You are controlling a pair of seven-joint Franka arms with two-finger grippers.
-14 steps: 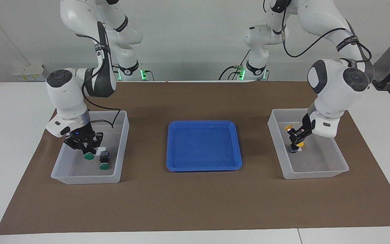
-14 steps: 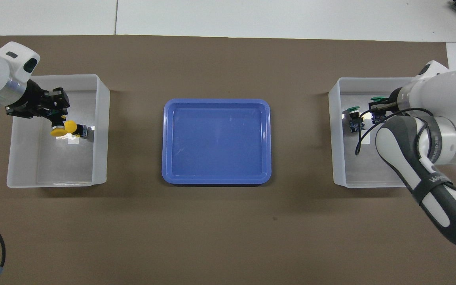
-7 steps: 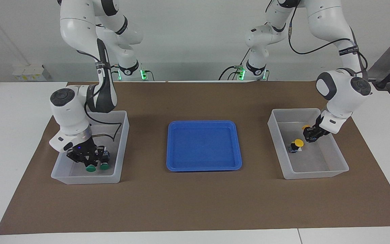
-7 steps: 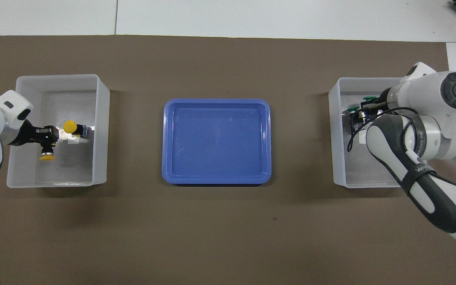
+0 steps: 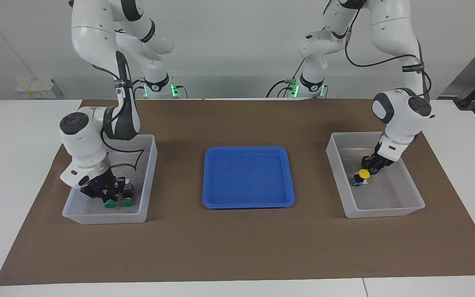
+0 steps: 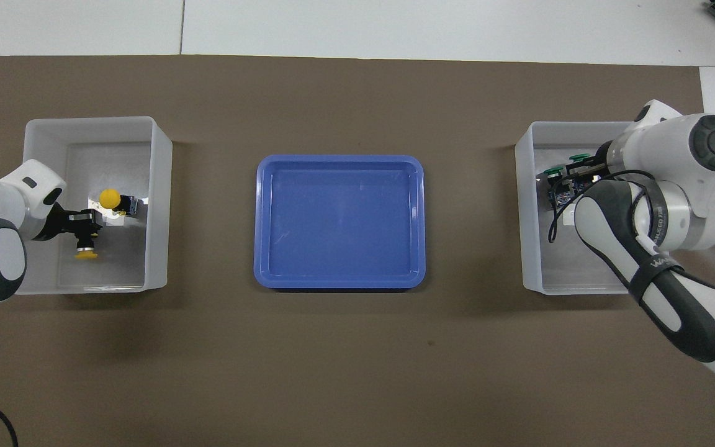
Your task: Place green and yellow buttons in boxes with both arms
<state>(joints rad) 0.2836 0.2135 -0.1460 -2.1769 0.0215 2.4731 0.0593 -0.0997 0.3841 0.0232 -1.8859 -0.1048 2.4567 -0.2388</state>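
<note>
My right gripper point(image 5: 106, 194) point(image 6: 584, 169) is low inside the box point(image 5: 151, 165) point(image 6: 528, 205) at the right arm's end, shut on a green button point(image 5: 109, 203) point(image 6: 578, 158). A second green button point(image 5: 127, 202) point(image 6: 554, 172) lies right beside it on the box floor. My left gripper point(image 5: 372, 164) point(image 6: 86, 231) is down in the other box point(image 5: 336, 173) point(image 6: 159, 205), shut on a yellow button point(image 5: 363, 157) point(image 6: 86, 253). Another yellow button point(image 5: 363, 174) point(image 6: 108, 198) lies in that box, farther from the robots, by a white label.
A shallow blue tray point(image 5: 245, 149) point(image 6: 339, 160) lies between the two boxes on the brown mat. Both arms bend down over their own boxes, and a black cable hangs into the right arm's box.
Both grippers have gone down into their boxes with their buttons. The left one carried the yellow button off from beside the lying one, toward the robots. The right one lowered its green button beside the other.
</note>
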